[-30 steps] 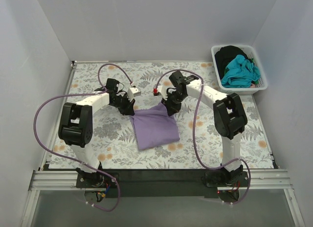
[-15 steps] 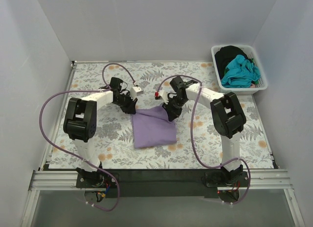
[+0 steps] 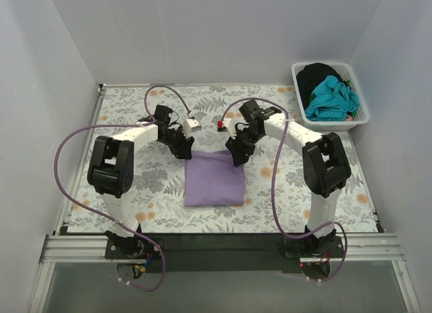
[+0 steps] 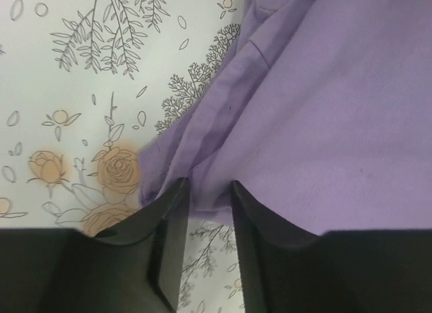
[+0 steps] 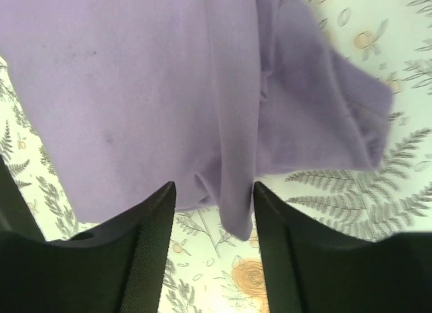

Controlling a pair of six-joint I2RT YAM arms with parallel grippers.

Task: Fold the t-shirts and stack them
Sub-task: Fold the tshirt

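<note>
The lavender-purple t-shirt [image 3: 214, 178] lies folded as a flat rectangle on the floral table covering, in the middle of the top view. My left gripper [image 3: 183, 151] is at its far left corner and my right gripper [image 3: 236, 155] at its far right corner. In the left wrist view the left gripper [image 4: 209, 191] is open, with the shirt [image 4: 324, 110] edge just at its fingertips. The right gripper [image 5: 214, 191] is open too; a loose fold of the shirt [image 5: 135, 77] hangs between its fingers, unpinched.
A white basket [image 3: 337, 125] stands at the far right of the table, holding a teal t-shirt [image 3: 331, 97] and a black one [image 3: 316, 75]. Purple cables loop from both arms over the floral covering [image 3: 135, 178]. White walls enclose the table.
Both grippers have opened and let go of the purple shirt's far corners. The shirt has dropped flat and squared up; both arms have shifted slightly.
</note>
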